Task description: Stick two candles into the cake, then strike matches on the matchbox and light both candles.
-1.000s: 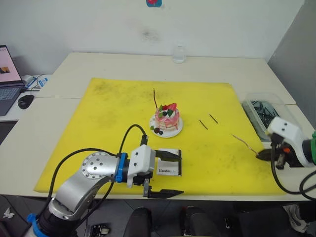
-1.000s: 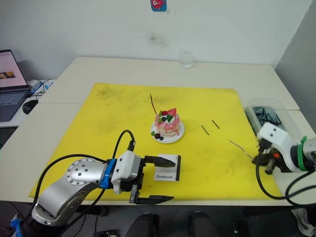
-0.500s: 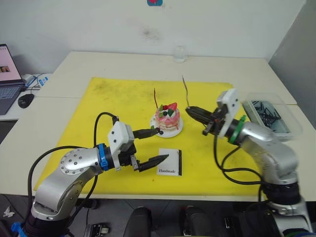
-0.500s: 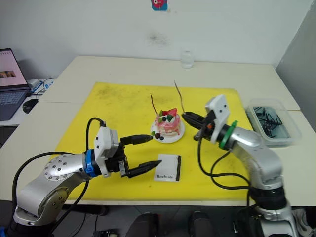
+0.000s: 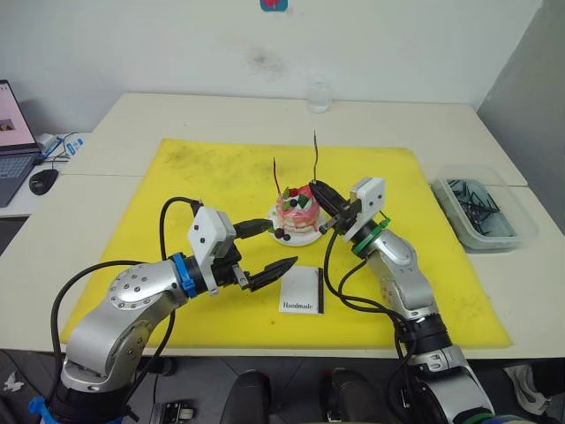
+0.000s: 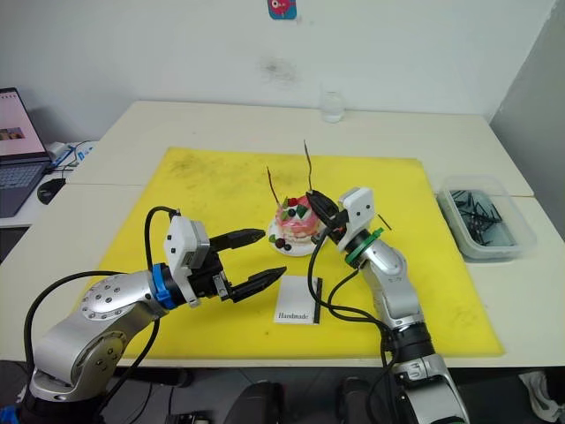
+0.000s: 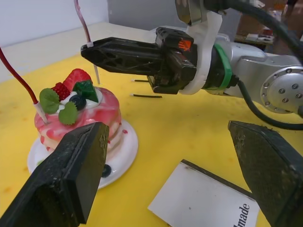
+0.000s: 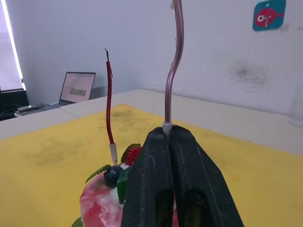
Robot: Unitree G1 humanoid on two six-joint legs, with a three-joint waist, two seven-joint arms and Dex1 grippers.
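**End effectors at the cake: left open and empty, right clamped on a candle**

- Laptop [image 5: 12, 124]: far left, on a side surface beside the bench [image 5: 177, 110]; a mouse [image 5: 41, 181] lies just in front of it.
- Yellow mat [image 5: 203, 177]: covers the middle of the bench and carries the task's things.
- Left end effector [image 5: 269, 252]: fingers spread wide, holding nothing. It hovers over the mat with one finger tip near the plate's left edge and the other near the matchbox's upper corner. Whether either tip touches cannot be told.
- Matchbox [image 5: 301, 291]: flat on the mat, near the front edge, just in front of the cake.
- Planted candle [image 5: 277, 179]: stands in the cake's left side, leaning slightly.
- Cake [image 5: 297, 210]: on its white plate [image 5: 284, 237], at the mat's centre.
- Right end effector [image 5: 320, 188]: fingers pressed together on the pale lower end of the second candle [image 5: 315, 152], which rises upright above the cake's right edge. The lower end of the candle hangs just over the cake top.
- Matches [image 7: 147, 96]: two short sticks on the mat, right of the cake, behind the right arm.
- Clear bin [image 5: 481, 212]: far right on the bench, holding dark sticks.
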